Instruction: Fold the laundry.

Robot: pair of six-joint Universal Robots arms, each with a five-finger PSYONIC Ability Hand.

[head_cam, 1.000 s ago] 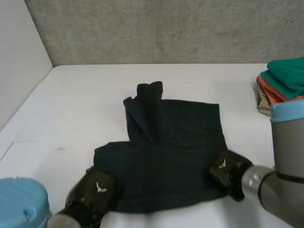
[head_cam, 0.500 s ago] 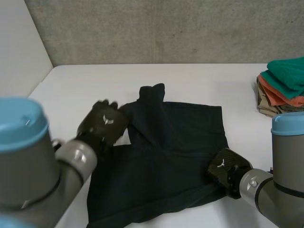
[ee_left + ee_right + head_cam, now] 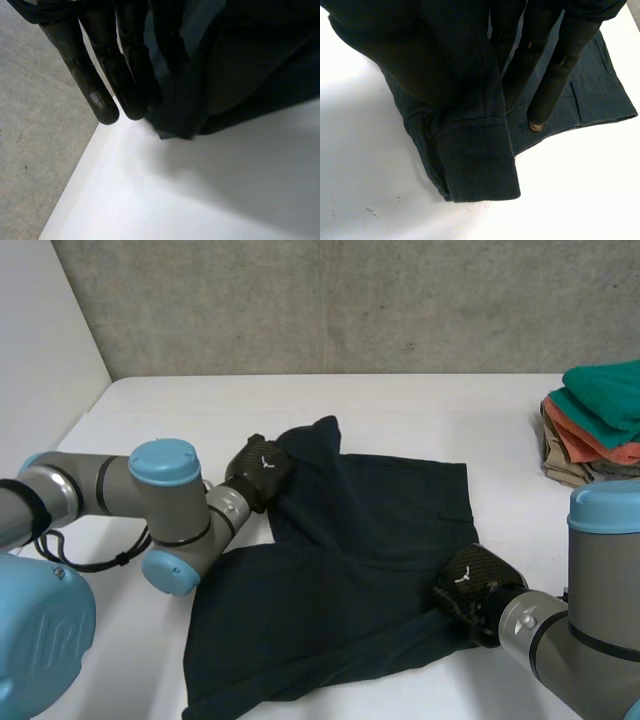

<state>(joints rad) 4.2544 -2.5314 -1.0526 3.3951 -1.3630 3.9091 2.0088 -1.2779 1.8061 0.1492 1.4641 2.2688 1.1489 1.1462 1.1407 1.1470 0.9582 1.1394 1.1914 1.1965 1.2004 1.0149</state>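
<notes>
Looking down from between the robot's two arms, a white table (image 3: pixel 420 405) holds a dark navy garment (image 3: pixel 350 560) spread loosely at its middle. At far left, the left arm (image 3: pixel 160 502) bends in across the table, and the left hand (image 3: pixel 258 470) sits at the garment's far left corner. From its wrist, its straight fingers (image 3: pixel 100 75) point down with a bunched fold of the cloth pressed against them and held just clear of the table, so it appears to pinch that corner. The garment runs slantwise from near left to far right; its near left edge lies flat and loose, with no hand on it. At the near right edge is the right hand (image 3: pixel 468 590). From its wrist, its fingers (image 3: pixel 555 75) are nearly straight, with one tip touching the flat cloth below, and a cuffed hem (image 3: pixel 477 160) is gathered on the thumb side and raised off the table, so it too appears to hold the cloth. At far right, well apart, a stack of folded cloths (image 3: pixel 600 415) rests at the table's edge. The hands hold the far left part and the near right edge, with most of the cloth between them, so the next move probably means spreading the left hand's part out flat to the left.
</notes>
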